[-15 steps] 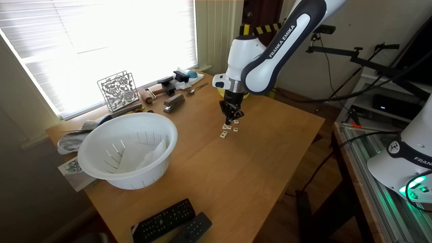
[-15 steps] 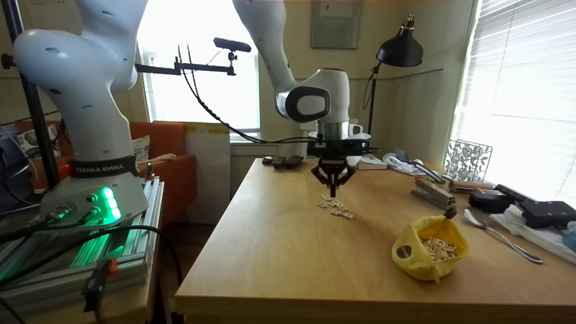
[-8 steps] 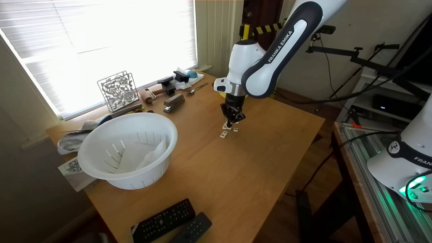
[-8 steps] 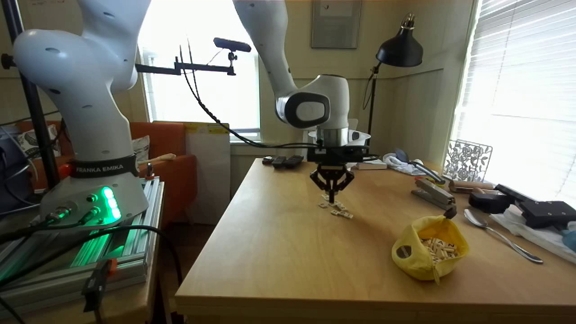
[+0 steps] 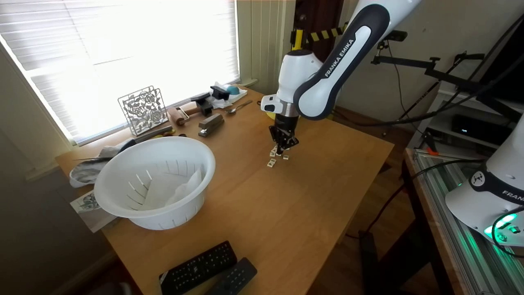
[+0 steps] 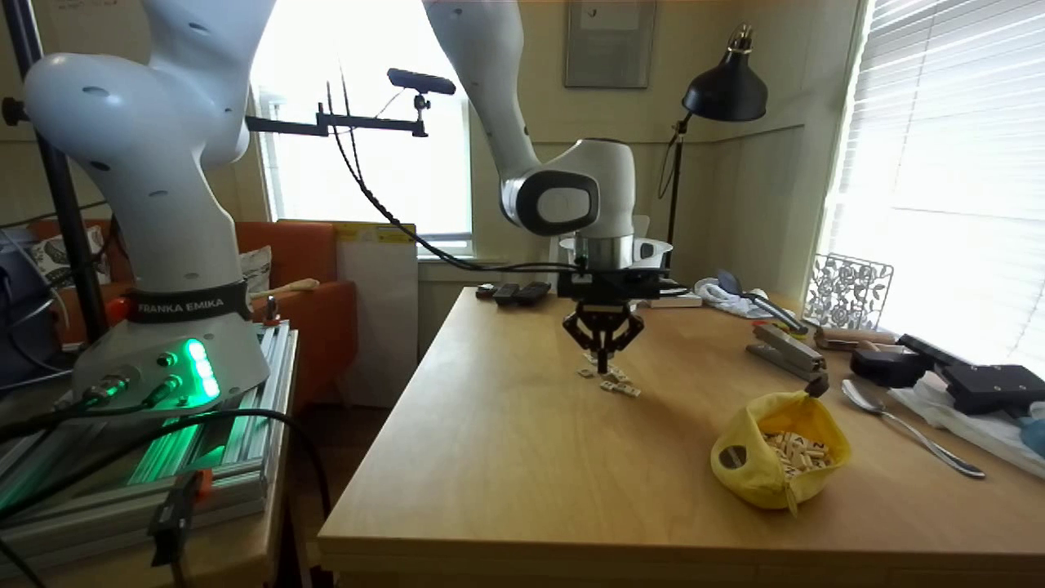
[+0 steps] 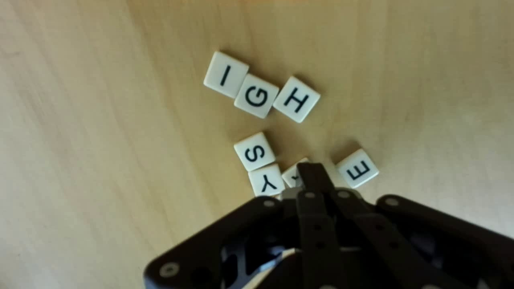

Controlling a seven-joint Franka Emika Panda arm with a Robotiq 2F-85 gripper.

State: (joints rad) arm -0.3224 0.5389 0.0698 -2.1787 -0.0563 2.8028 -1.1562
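Note:
My gripper (image 7: 315,172) is shut, its black fingertips together with nothing seen between them. In both exterior views the gripper (image 5: 279,150) (image 6: 602,364) points down, low over a group of white letter tiles on the wooden table. In the wrist view the I tile (image 7: 225,74), G tile (image 7: 256,96) and H tile (image 7: 296,99) lie in a row. The S tile (image 7: 254,151) and Y tile (image 7: 266,180) touch. A tile (image 7: 292,175) beside the fingertips is partly hidden by them; contact cannot be told. The E tile (image 7: 357,168) lies apart on the right.
A yellow bag (image 6: 755,486) full of tiles stands on the table (image 6: 522,490), near a spoon (image 6: 914,429) and a stapler (image 6: 785,349). A white bowl (image 5: 172,221), black remotes (image 5: 198,268) and a metal holder (image 5: 144,110) also stand or lie there.
My gripper has come down toward the tiles, mostly in the first half second and only slightly since. It stays shut.

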